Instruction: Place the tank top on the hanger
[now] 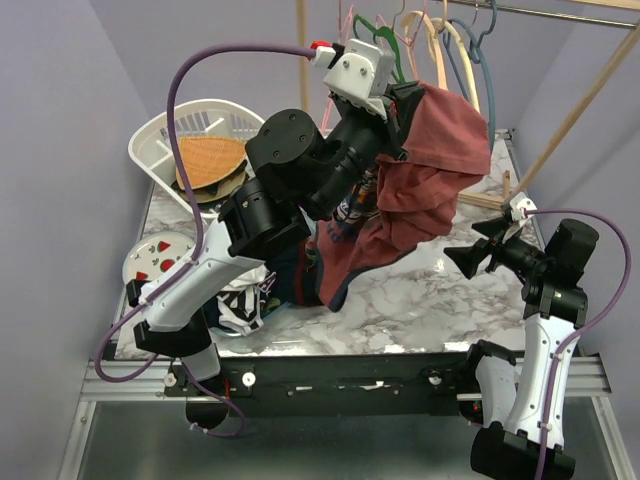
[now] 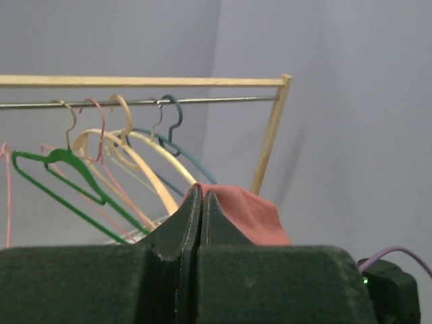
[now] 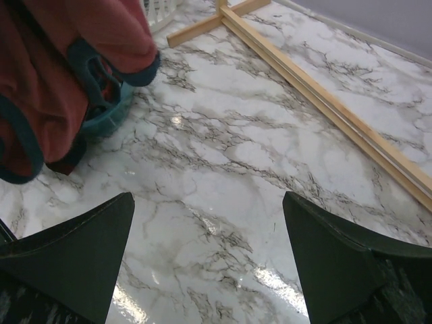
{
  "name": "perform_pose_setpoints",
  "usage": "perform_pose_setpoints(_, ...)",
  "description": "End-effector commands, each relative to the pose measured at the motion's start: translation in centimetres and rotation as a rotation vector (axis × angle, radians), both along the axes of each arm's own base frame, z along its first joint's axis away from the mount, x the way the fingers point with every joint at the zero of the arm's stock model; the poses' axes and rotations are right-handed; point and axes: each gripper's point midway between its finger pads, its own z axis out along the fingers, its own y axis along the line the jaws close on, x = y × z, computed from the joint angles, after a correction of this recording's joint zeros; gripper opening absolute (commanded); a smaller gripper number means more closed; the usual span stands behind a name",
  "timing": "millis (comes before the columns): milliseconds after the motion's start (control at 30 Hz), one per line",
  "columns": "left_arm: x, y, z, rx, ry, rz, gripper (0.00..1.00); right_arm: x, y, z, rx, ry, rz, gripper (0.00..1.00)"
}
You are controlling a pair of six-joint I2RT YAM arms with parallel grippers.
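My left gripper [image 1: 406, 97] is raised high at the back of the table and is shut on the top edge of the maroon tank top [image 1: 415, 190], which hangs down in folds to the marble. In the left wrist view the fingertips of the left gripper [image 2: 201, 194] pinch the tank top [image 2: 251, 213] just below the rail. The slate-blue hanger [image 2: 182, 145] hangs on that rail right behind them, and it shows at the rail's right end [image 1: 483, 62] from above. My right gripper [image 1: 470, 252] stands open low on the right with nothing between its fingers. The right gripper [image 3: 208, 199] faces bare marble, with the tank top [image 3: 61, 67] at upper left.
A green hanger [image 2: 64, 165], cream hangers [image 2: 145, 169] and a thin pink one share the metal rail [image 2: 223, 100] of a wooden rack [image 1: 580, 100]. Its base bars [image 3: 324, 101] lie on the marble. A white basket [image 1: 165, 140] holds a straw hat. A striped garment [image 1: 240, 300] lies front left.
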Motion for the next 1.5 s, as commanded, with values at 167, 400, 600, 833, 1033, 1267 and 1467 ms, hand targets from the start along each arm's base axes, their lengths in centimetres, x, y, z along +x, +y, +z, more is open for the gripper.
perform_pose_setpoints(167,-2.7,-1.9,6.2,-0.212,-0.168,-0.091,0.00,-0.1,-0.1,0.7,-0.013,-0.006,-0.015,1.00)
perform_pose_setpoints(400,-0.5,-4.5,-0.3,-0.071,-0.072,-0.029,0.00,0.5,-1.2,0.5,-0.035,0.004,-0.085,1.00)
perform_pose_setpoints(600,0.9,-5.5,-11.8,0.072,0.081,-0.007,0.00,1.0,-2.3,-0.2,-0.078,0.028,-0.140,1.00)
perform_pose_setpoints(833,-0.4,-5.8,-26.4,0.243,0.304,-0.115,0.21,0.6,-3.8,-2.6,-0.185,0.082,-0.178,1.00)
perform_pose_setpoints(1033,-0.8,-5.1,-35.4,0.428,0.393,-0.225,0.85,-1.0,-4.8,-4.6,-0.338,0.135,-0.139,1.00)
perform_pose_setpoints(1267,0.0,-0.7,-37.0,0.579,0.356,-0.127,0.99,-3.3,-1.9,-5.5,-0.318,0.170,0.095,1.00)
perform_pose_setpoints(1467,-0.9,4.8,-40.3,0.590,0.408,-0.029,0.99,-4.3,3.6,-8.5,-0.282,0.242,0.361,1.00)
